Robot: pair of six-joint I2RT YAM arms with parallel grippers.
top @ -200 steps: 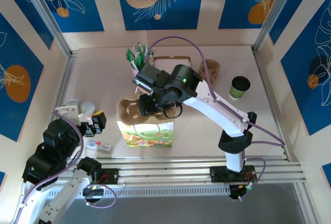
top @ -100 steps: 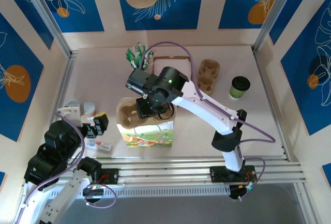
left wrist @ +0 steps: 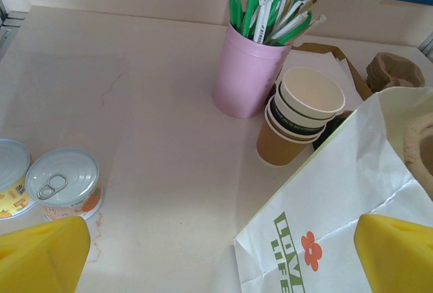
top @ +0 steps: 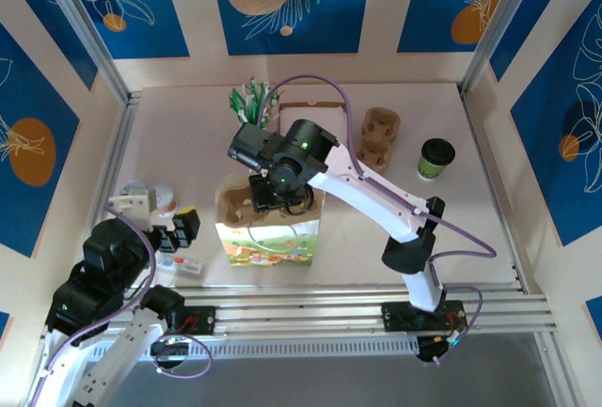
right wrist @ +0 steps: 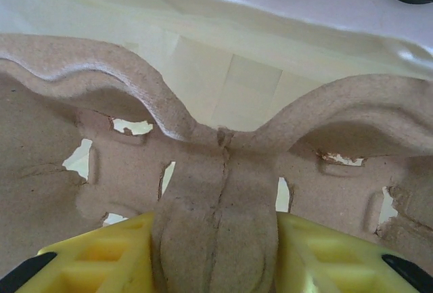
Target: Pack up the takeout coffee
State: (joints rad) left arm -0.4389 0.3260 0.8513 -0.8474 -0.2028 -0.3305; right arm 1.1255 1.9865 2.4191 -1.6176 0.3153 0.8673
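On a pale counter (top: 188, 134) walled by blue leaf-print panels: at left, left claw (top: 178, 228) spread wide and empty, near two tins (left wrist: 64, 181). At centre, white paper bag (top: 268, 242) standing open, right claw (right wrist: 216, 252) down in its mouth, pinched on the middle ridge of a pulp cup carrier (right wrist: 216, 164). Far right, takeout coffee (top: 435, 157) upright on the counter, well apart from the bag.

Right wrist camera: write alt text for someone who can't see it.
Yellow jaws of the right gripper pinch the centre ridge of a brown pulp cup carrier, seen close up. Beyond it is the creased white inside of a paper bag.
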